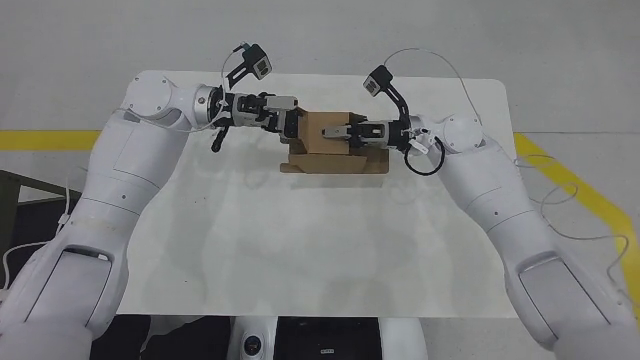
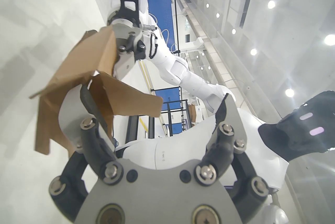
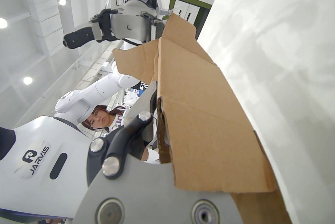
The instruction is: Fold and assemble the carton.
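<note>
Currently looking at a white surface with an arm on either side. Seeing the brown carton held up above it, toward the far edge and roughly centred, between the two arms. Only partly erected: walls up, flaps loose and splayed at different angles.

Reading the left pincer as open, at the carton's left end. Wide gap there: one finger tucked in against the cardboard beside a bent flap, other finger out in free air, touching nothing. Confirming the same from the right wrist view, with one black fingertip poking clear of the cardboard.

Placing the right pincer over the carton's top, coming in from the right end, tight against a wall panel. Closed on that panel, with cardboard covering much of it. Noting both pincers near each other across the carton, apart.
</note>
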